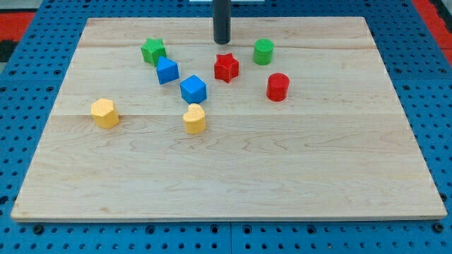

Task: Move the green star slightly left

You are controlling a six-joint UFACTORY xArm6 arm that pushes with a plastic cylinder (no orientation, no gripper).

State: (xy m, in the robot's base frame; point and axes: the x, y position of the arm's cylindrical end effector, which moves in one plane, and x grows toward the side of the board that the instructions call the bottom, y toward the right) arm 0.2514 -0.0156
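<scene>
The green star (152, 51) lies near the view's top, left of centre, on the wooden board (226, 169). My rod comes down from the top edge, and my tip (222, 41) rests on the board to the right of the star, well apart from it. The tip is just above the red star (227, 68) and left of the green cylinder (263, 51). It touches no block.
A blue block (167, 70) sits just below and right of the green star, and a blue cube (193, 89) below that. A red cylinder (277, 87), a yellow heart-like block (195, 118) and a yellow hexagon block (104, 113) lie further down.
</scene>
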